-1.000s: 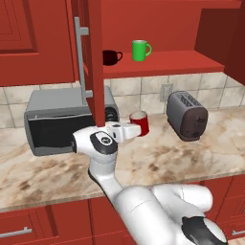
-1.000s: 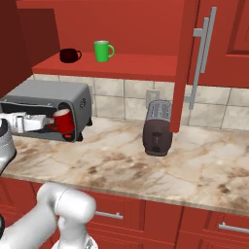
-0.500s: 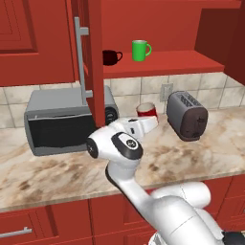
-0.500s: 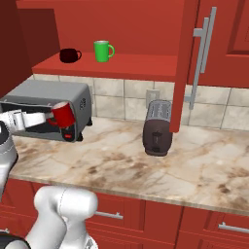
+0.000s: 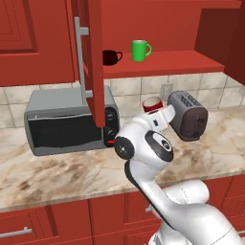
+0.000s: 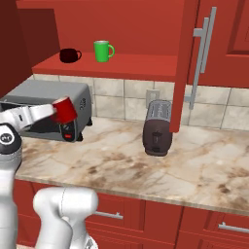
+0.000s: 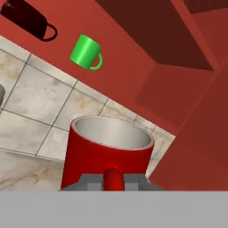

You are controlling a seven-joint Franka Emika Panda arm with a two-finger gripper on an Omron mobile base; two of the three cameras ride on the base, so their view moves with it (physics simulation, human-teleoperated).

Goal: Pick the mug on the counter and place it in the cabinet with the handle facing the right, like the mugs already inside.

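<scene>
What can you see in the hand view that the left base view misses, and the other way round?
Hand view alone: the red mug's handle, which points toward the camera. Left base view alone: the microwave, the toaster, the counter and the cabinet door's bar handle. Both: the red mug, lifted off the counter, plus the green mug and dark mug on the cabinet shelf.
</scene>
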